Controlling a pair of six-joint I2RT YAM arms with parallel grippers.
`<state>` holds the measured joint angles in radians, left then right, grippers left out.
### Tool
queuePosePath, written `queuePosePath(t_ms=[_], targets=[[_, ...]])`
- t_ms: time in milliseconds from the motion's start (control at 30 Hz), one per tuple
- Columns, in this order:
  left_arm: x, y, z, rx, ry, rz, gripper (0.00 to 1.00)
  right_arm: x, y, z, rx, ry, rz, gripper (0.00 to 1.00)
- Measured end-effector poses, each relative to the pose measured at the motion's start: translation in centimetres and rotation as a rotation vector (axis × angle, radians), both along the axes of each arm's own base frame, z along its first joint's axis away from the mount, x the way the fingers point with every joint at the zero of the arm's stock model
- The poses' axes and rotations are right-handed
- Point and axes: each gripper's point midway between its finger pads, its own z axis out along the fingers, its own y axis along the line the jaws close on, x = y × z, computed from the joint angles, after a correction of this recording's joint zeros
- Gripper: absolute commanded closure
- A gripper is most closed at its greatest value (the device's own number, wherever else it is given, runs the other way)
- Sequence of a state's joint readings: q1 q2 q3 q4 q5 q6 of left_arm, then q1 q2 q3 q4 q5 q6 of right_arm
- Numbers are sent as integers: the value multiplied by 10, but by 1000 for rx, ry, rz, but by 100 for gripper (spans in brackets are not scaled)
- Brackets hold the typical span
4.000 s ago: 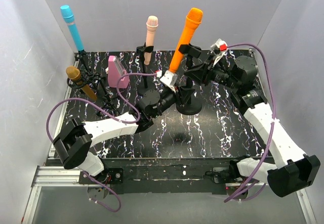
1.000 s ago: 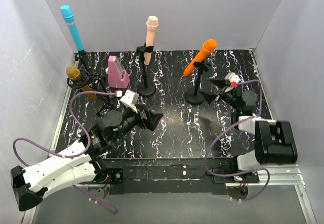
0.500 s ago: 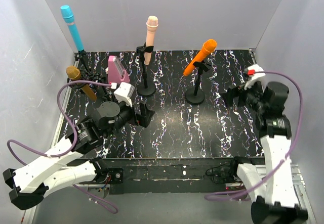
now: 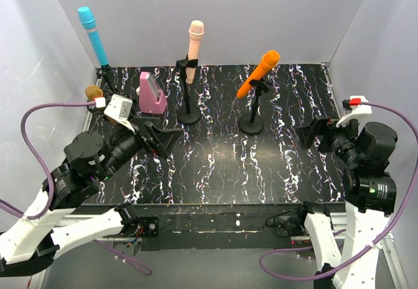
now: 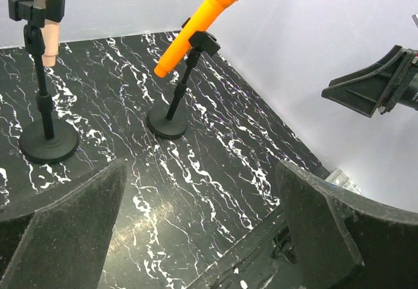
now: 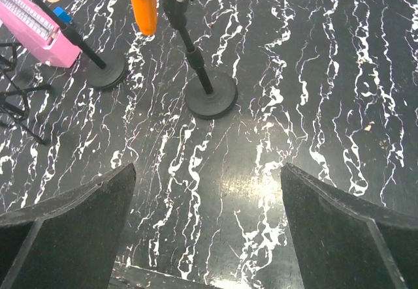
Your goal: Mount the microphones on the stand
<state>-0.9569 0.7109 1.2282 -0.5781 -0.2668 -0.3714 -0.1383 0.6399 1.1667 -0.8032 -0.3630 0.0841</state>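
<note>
The orange microphone (image 4: 258,74) sits tilted in the clip of its black stand (image 4: 251,126), also visible in the left wrist view as the orange microphone (image 5: 202,21). The peach-pink microphone (image 4: 194,47) stands upright in the middle stand (image 4: 189,116). At the back left, the cyan microphone (image 4: 92,34) sits on a stand. The gold microphone (image 4: 93,92) is mostly hidden behind my left wrist. My left gripper (image 4: 166,140) (image 5: 202,230) is open and empty over the left of the table. My right gripper (image 4: 312,134) (image 6: 209,230) is open and empty, right of the orange microphone's stand (image 6: 210,96).
A pink wedge-shaped block (image 4: 151,94) (image 6: 36,31) stands at the back left beside the middle stand. White walls close in the table on three sides. Purple cables loop from both wrists.
Both arms have drawn back from the stands: the left toward the near left, the right toward the right edge. The microphones have not moved over the last second.
</note>
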Motion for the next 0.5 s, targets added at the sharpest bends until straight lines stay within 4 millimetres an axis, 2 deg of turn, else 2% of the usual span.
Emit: queuePosePath(t_ms=[300,500], targets=[[-6,0,-5,2,24,-22,2,-18,-7,9,21,-53,-79,2],[-6,-5,-14,13,41,-37,2,-20,-9,-5,24,-38,-96,2]])
